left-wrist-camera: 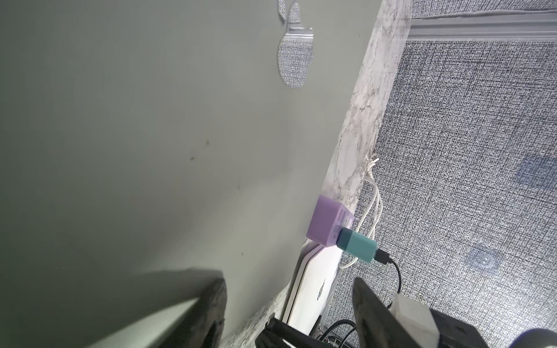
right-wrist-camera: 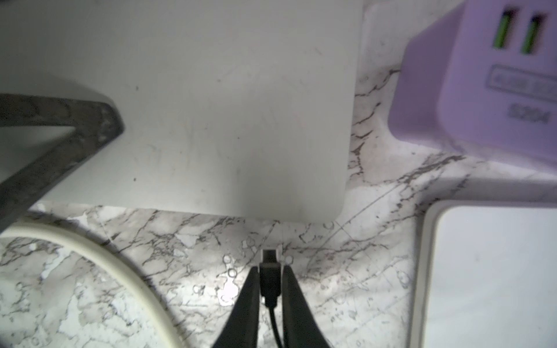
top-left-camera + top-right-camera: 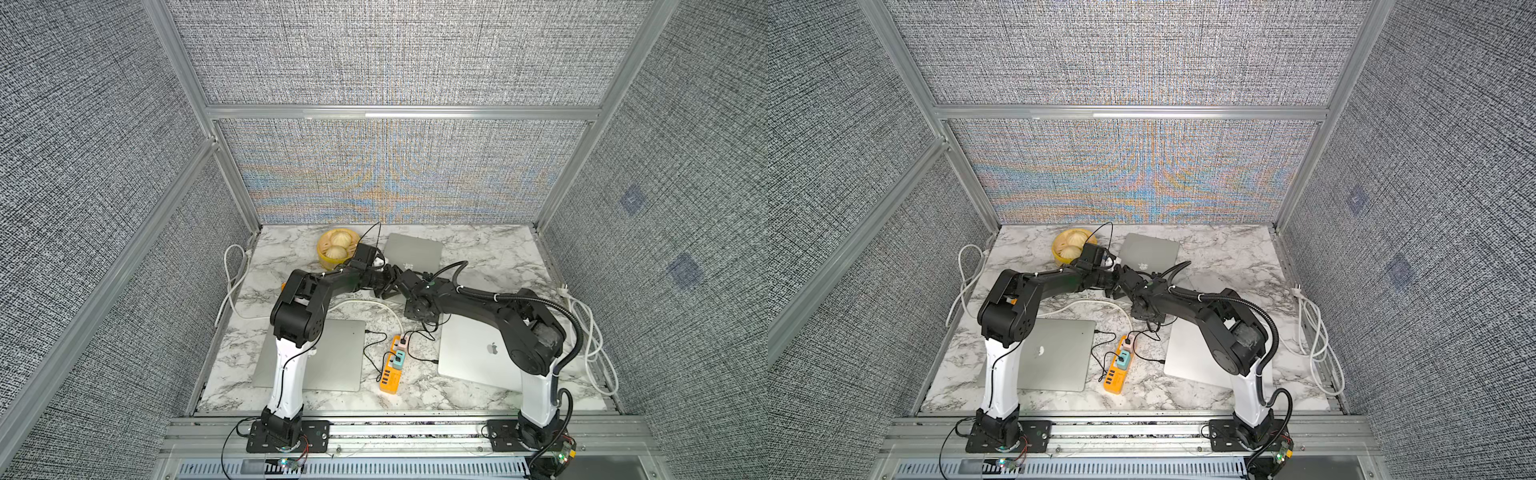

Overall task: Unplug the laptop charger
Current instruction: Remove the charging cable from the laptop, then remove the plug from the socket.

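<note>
Charger plug (image 2: 269, 256), where was it?

Pinched in the right gripper (image 2: 270, 274). Both black fingers (image 2: 248, 301) were clamped against its sides, low over the marble desk (image 2: 180, 271).

Which way did it point?

Its long axis ran in line with the fingers. The free tip pointed straight ahead at the near edge of the grey laptop (image 2: 211, 105), close to the lid's rounded corner. The thin black cord (image 2: 275, 328) trailed back between the fingers. The tip was out of the laptop, and a strip of desk showed between them.

And the left gripper (image 1: 288, 280)?

Released, its fingers spread wide with nothing between them. One finger lay across the laptop's lid, but I could not tell whether it pressed down.

What lay around?

A purple power cube (image 2: 482, 90) stood just beside the laptop's corner, with a teal adapter (image 1: 358, 247) plugged into its side. A second laptop (image 2: 497, 271) lay near the cube. A cream cable (image 2: 105, 262) curved over the desk on the plug's other side. In a top view, an orange power strip (image 3: 390, 370) lay nearer the robot, well apart from the plug.
</note>
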